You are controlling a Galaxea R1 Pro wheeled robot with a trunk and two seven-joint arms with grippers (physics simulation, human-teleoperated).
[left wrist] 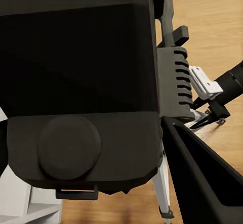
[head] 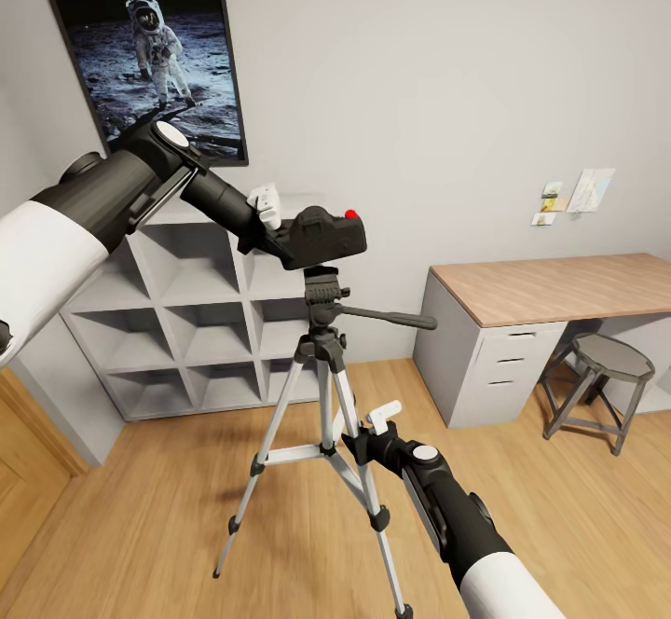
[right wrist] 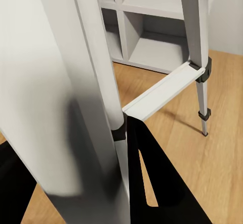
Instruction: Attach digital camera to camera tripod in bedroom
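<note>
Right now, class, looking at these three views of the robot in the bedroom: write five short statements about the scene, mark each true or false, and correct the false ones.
1. The left gripper holds the digital camera just above the head of the camera tripod. True.
2. The camera lies on the desk. False: it is in the air over the tripod, in the left gripper's jaws.
3. The right gripper is at one of the tripod's legs. True.
4. The stool stands in front of the cube shelf. False: it stands by the desk.
5. The tripod has tipped over. False: it stands upright.
</note>
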